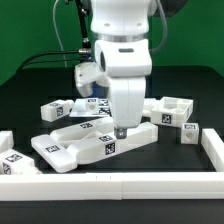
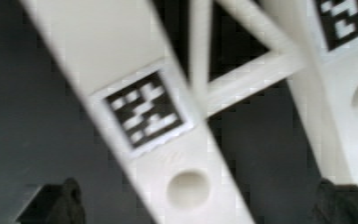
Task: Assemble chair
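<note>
A large flat white chair part [image 1: 70, 145] with slots and a square tag lies on the black table in the front middle of the exterior view. My gripper [image 1: 121, 130] points straight down over the end of this part on the exterior view's right. In the wrist view one white bar of it [image 2: 105, 60] runs between my fingers, with a tag [image 2: 144, 108] and a round hole [image 2: 190, 186]. My gripper [image 2: 197, 205] is open. The dark fingertips [image 2: 51, 205] stand on either side of the bar with dark gaps between them and it.
Small tagged white blocks [image 1: 56, 110] lie behind at the exterior view's left. More chair parts [image 1: 172, 110] and a small block [image 1: 190, 134] lie at its right. A plain white rail [image 1: 120, 186] edges the table's front and sides.
</note>
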Robot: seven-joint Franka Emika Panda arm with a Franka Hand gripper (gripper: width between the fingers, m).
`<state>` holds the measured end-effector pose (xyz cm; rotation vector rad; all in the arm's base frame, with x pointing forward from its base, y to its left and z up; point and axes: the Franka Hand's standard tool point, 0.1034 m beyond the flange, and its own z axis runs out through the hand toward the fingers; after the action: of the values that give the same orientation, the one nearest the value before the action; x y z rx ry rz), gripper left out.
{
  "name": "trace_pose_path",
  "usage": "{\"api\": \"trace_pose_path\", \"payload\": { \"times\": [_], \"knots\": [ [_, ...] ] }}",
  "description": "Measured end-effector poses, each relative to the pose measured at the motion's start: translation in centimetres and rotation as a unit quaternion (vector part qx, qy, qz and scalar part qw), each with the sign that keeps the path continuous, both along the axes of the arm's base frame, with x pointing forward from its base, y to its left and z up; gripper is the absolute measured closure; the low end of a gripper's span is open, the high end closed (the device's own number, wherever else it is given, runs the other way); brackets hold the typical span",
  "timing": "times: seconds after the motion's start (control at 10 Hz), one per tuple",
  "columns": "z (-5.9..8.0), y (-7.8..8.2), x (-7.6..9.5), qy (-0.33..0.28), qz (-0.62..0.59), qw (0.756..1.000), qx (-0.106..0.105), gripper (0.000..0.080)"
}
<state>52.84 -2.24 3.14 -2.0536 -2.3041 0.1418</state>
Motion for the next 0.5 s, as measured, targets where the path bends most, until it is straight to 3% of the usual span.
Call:
{"api": "trace_pose_path", "payload": {
  "times": [0.2, 0.4, 0.5],
  "knots": [
    [-1.4, 0.1, -0.4, 0.01, 0.0, 1.0, 0.002, 0.015],
    [-2.0, 0.2, -0.5, 0.014, 0.0, 1.0, 0.002, 0.015],
    [-2.0, 0.1, -0.5, 0.014, -0.001, 1.0, 0.002, 0.0275]
  ]
}}
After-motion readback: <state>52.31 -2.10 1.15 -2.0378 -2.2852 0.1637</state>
